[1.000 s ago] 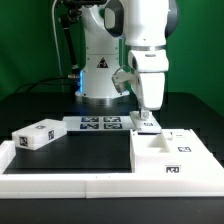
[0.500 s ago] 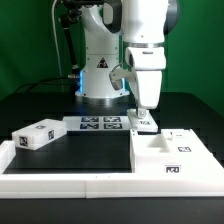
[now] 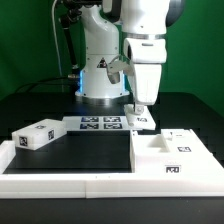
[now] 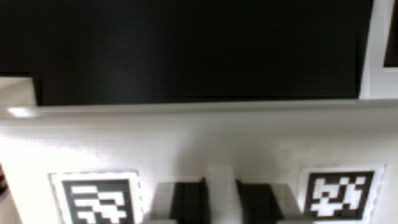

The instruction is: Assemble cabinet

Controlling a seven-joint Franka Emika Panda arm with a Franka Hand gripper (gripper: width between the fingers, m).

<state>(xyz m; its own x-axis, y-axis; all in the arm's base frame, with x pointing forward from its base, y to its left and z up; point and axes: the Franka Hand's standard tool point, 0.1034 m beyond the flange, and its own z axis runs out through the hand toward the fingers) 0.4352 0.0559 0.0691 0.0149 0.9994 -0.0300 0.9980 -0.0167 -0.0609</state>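
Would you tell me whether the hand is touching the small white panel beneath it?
Yes. In the exterior view the hand overlaps the white panel with no clear gap; the fingers are closed on it.

Table point(image 3: 90, 150) centre open, white block point(image 3: 38, 134) on exterior view's left, cabinet point(image 3: 172, 152) on its right

**Black table point(image 3: 90, 150), white parts around the marker board point(image 3: 100, 124)**

You've got the marker board lying flat near the table's middle. Off to the exterior view's left of it, right next to it, sits a white tagged block point(image 3: 37, 134). Just beside the board on the exterior view's right the gripper holds up a small white piece point(image 3: 144, 122). Nearer the camera on that side rests the cabinet body point(image 3: 172, 155). A long white rail point(image 3: 90, 186) runs along the front, well clear of the board.
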